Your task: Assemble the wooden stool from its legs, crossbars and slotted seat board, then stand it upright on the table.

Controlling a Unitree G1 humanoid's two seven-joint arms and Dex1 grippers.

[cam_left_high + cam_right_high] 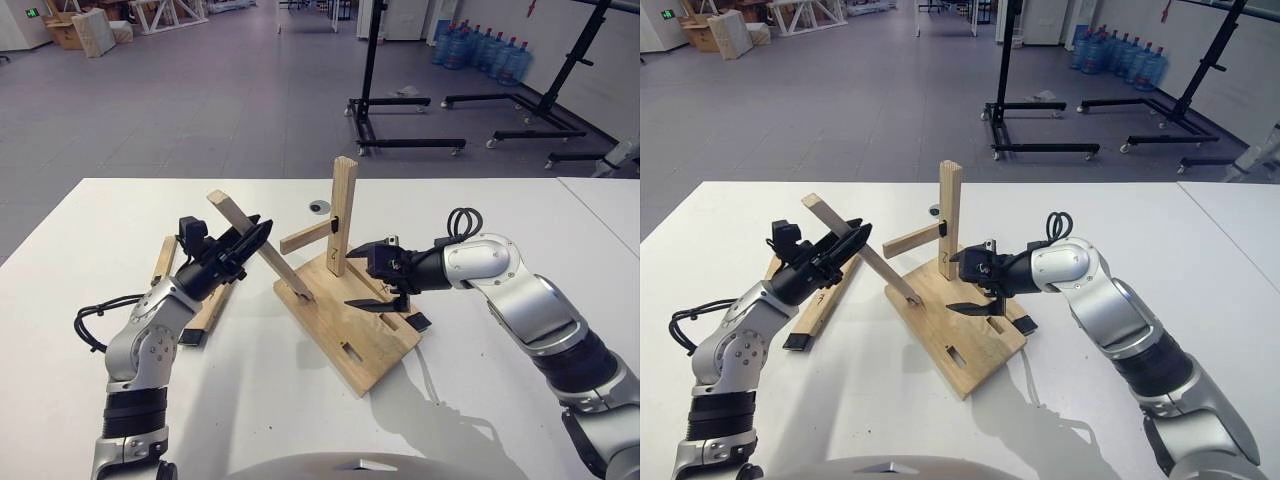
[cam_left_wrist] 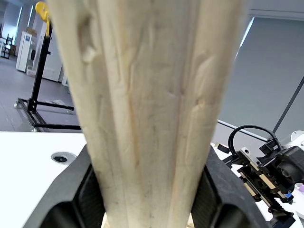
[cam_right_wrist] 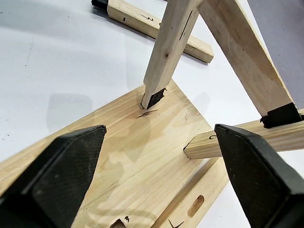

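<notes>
One pale wooden leg (image 1: pixel 343 200) stands slotted mid-frame; my left gripper (image 1: pixel 250 240) clamps the tilted second leg (image 1: pixel 285 270) at the flat slotted seat board (image 1: pixel 370 350), my right gripper (image 3: pixel 159 130) gaping.

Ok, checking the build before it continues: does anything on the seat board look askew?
Yes. The pale wooden leg clamped by the left gripper leans steeply, its foot at a slot in the flat wooden seat board, whereas the second wooden leg stands upright there.

White table (image 1: pixel 100 220), slotted seat board (image 1: pixel 330 325) flat at centre, loose legs (image 1: pixel 818 308) left
</notes>
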